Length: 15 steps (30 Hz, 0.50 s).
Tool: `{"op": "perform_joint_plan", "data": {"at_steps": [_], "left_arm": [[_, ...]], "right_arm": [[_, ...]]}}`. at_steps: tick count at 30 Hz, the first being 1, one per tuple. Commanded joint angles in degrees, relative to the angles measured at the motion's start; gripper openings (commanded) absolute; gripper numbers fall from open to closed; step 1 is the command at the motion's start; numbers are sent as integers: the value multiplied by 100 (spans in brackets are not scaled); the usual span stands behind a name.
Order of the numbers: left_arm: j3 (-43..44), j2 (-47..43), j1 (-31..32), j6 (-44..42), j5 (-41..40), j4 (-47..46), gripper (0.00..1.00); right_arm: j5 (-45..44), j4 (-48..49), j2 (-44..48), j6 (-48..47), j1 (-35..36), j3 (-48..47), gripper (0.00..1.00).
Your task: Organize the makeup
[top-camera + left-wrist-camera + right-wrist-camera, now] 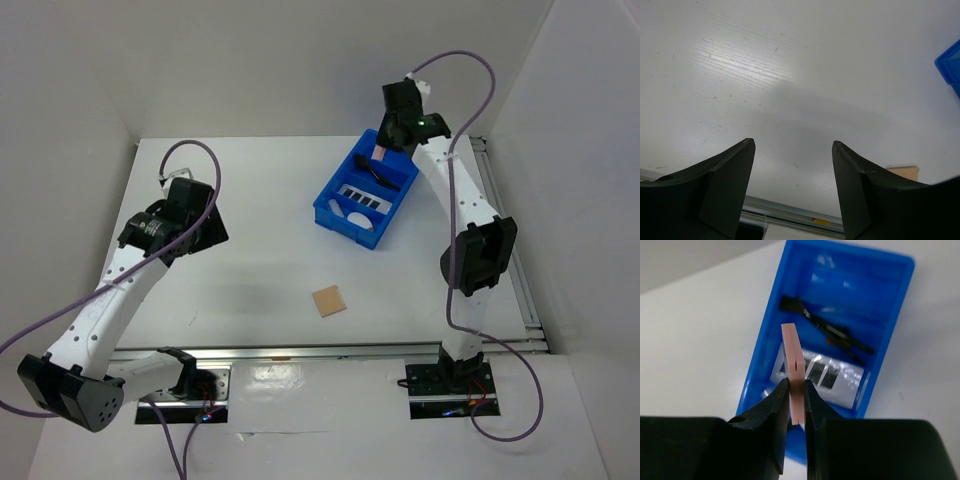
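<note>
White tabletop (pixel 250 200) boxed in by pale walls, and over its one o'clock corner a pink pad (pixel 794 375) is pinched on edge between the closed fingers of the right gripper (pixel 796 390), hanging above the blue tray (pixel 345 228) rather than resting in it. By my reading, the step in hand is setting this pad into the tray. To do it well, the arm should bring the pad low into a free section before the fingers part. Held upright as it is, the pad will tip over once released, and from a height it could bounce onto a divider or out over the wall. The section at the tray's twelve o'clock end looks bare in the wrist view, so it seems the safest target. The next section holds thin black brushes (pixel 825 329) lying slantwise, which a careless descent could nudge. Closer to the arms sits a pale palette (pixel 825 375) with dark squares. The overhead view shows something white and rounded (pixel 358 216) at the tray's six o'clock end, probably the sponge, though it is too small to be sure. A second pad (pixel 329 301) lies flat on the table at about six o'clock from the tray, well apart from it and not yet put away. Over at nine o'clock the left gripper (pixel 792 145) hangs above bare table with its fingers spread wide and nothing between them.
</note>
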<state>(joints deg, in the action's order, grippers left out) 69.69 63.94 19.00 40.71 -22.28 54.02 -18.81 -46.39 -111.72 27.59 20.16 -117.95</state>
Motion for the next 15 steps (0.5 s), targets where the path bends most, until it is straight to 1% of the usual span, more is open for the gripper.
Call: {"op": "perform_joint_plan", "data": {"at_steps": [1, 4, 6, 9, 11, 15], "left_arm": [[395, 153, -72, 51, -241, -102, 76], [396, 154, -72, 113, -294, -181, 76], [396, 154, -72, 113, -294, -252, 76], [396, 232, -72, 113, -294, -252, 76], [396, 311, -72, 113, -347, -252, 76], [396, 444, -72, 113, -347, -252, 76]], "right_arm": [[132, 639, -393, -17, -433, -491, 0], [255, 693, -841, 193, -916, -948, 0], [517, 693, -1157, 351, -1084, -1298, 0], [685, 912, -1273, 598, -1287, -1222, 0], [633, 1035, -1343, 720, -1409, -1152, 0], [905, 965, -1502, 1168, -1559, -1196, 0]]}}
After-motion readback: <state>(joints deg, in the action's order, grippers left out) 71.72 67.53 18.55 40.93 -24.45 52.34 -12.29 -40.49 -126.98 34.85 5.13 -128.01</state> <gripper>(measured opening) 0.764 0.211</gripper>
